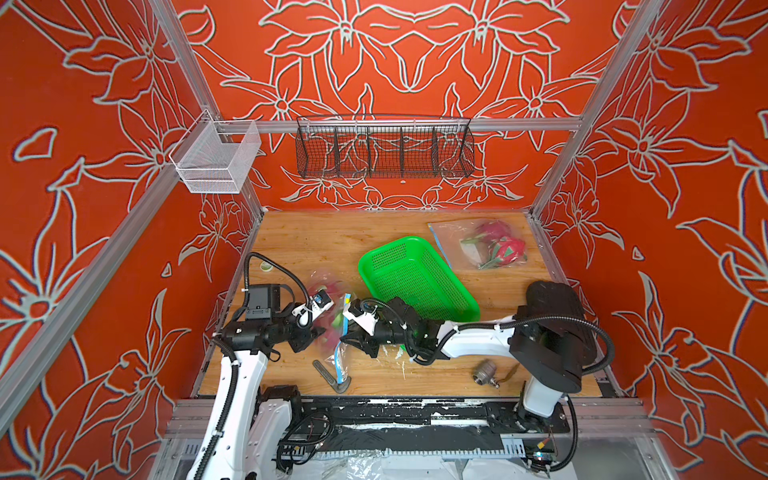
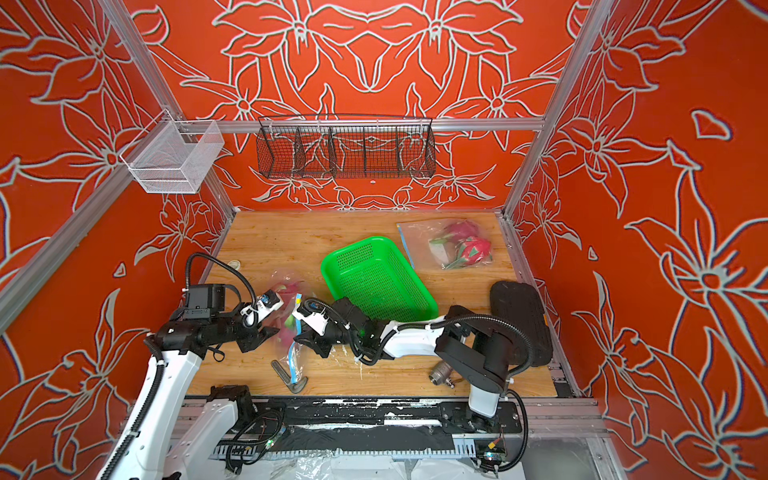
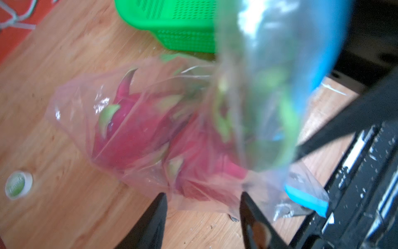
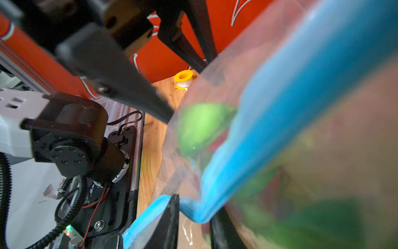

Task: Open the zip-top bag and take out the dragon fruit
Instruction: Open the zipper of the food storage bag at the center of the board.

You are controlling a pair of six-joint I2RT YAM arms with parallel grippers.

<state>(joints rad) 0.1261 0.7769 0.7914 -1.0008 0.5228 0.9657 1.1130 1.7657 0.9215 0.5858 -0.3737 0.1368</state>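
Table: pale wooden tabletop [image 1: 316,241] inside red, flower-patterned walls; both arm bases stand along its near edge.
Zip-top bag [image 1: 328,286]: clear plastic film with a blue zip strip. It lies left of the table's centre, just beside the near-left corner of the green basket. The strip runs along the side facing the right arm, and part of it is raised off the wood.
Dragon fruit [image 3: 133,133]: magenta skin with green-tipped scales, wholly inside this bag (two bodies show through the film in the left wrist view).
Left gripper [image 3: 202,196]: black fingers spread apart at the bag's side toward the left edge. One tip touches the film, and nothing is pinched.
Right gripper [image 4: 195,207]: fingers drawn close together, pinching the blue zip strip at the bag's mouth.
Green basket [image 1: 415,278]: bright green perforated plastic, at the table's centre, set askew.
Second bag [image 1: 449,237]: clear plastic film, lying near the far right corner and holding two more magenta fruits [image 1: 507,249].
Small items: grey L-shaped metal piece [image 1: 328,376] at the near edge, by the strip's near end; small metal fitting [image 1: 484,372] near the same edge, further right; black oval pad [image 1: 552,299] along the right edge.
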